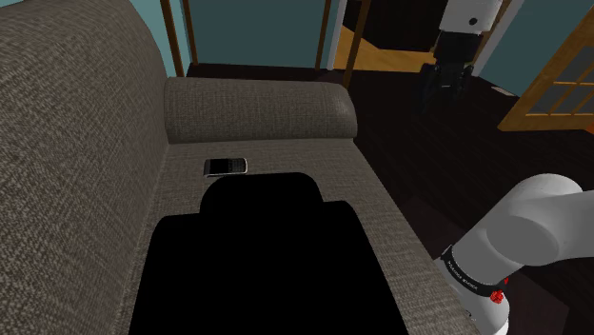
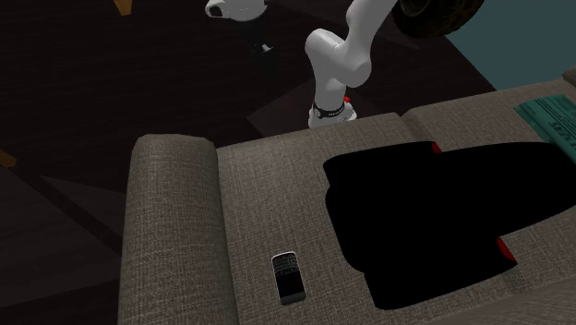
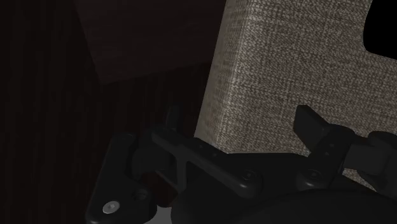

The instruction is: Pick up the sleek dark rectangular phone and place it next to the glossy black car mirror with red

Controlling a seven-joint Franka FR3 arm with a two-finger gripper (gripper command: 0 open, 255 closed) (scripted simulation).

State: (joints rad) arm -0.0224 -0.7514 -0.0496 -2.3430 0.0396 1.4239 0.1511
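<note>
Sofa upholstery in coarse grey-brown woven fabric (image 1: 76,143) (image 2: 268,185) (image 3: 286,63) is carrying both task things on its seat. The glossy black car mirror (image 1: 257,257) (image 2: 443,212), a large flat black shape with small red patches (image 2: 503,247) at its edges, is lying across the middle of the seat. The sleek dark rectangular phone (image 1: 226,167) (image 2: 289,275), with a silvery rim and its screen and keypad facing up, is lying flat near the mirror but apart from it, on the strip of bare cushion between the mirror and the rounded padded armrest (image 1: 257,109) (image 2: 171,231). The white arm with dark joints (image 1: 533,228) (image 2: 337,55) is rising beside the sofa, on the mirror's open side, away from the backrest. The all-black two-finger gripper (image 3: 242,127) is hanging well apart from the mirror and the phone, off the sofa's edge and above the dark wooden floor (image 3: 38,95) (image 1: 428,162). Its fingers (image 3: 172,118) are standing wide apart with nothing between them, one over the floor and the other in front of the woven fabric.
</note>
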